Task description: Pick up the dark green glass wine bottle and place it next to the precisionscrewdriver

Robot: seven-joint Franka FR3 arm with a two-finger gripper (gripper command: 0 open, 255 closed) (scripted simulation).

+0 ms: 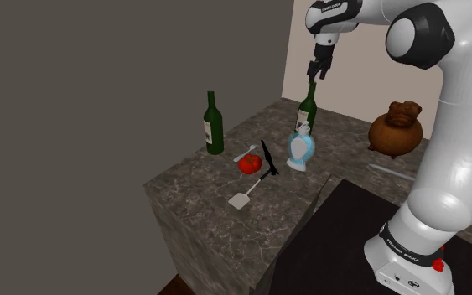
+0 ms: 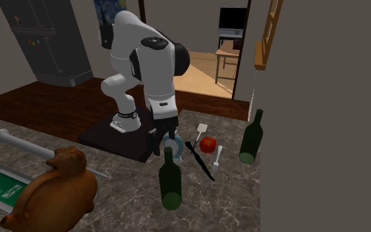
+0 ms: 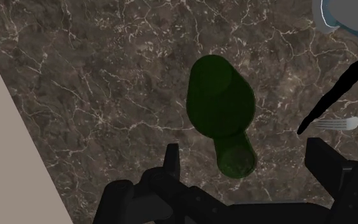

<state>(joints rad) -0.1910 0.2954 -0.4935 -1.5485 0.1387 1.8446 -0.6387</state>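
Two dark green wine bottles stand upright on the marble counter [image 1: 200, 209]. One bottle [image 1: 308, 108] [image 2: 171, 179] is right under my gripper [image 1: 317, 72] [image 2: 161, 140]. In the wrist view I look down on this bottle [image 3: 220, 105]; its mouth lies between my fingers, and neither touches it. My gripper [image 3: 247, 167] is open and hangs just above the bottle's top. The other bottle [image 1: 214, 124] [image 2: 251, 138] stands near the counter's edge. The thin black knife [image 1: 267, 157] [image 2: 200, 160] [image 3: 336, 89] lies between the two bottles, beside a red fruit [image 1: 249, 164] [image 2: 207, 144].
A blue and white vase [image 1: 300, 149] [image 3: 352, 16] stands close to the bottle under the gripper. A fork [image 2: 215, 162] [image 3: 339, 122] and a white spatula [image 1: 242, 198] [image 2: 202, 131] lie by the knife. A brown pot [image 1: 396, 128] [image 2: 52, 194] sits farther along the counter.
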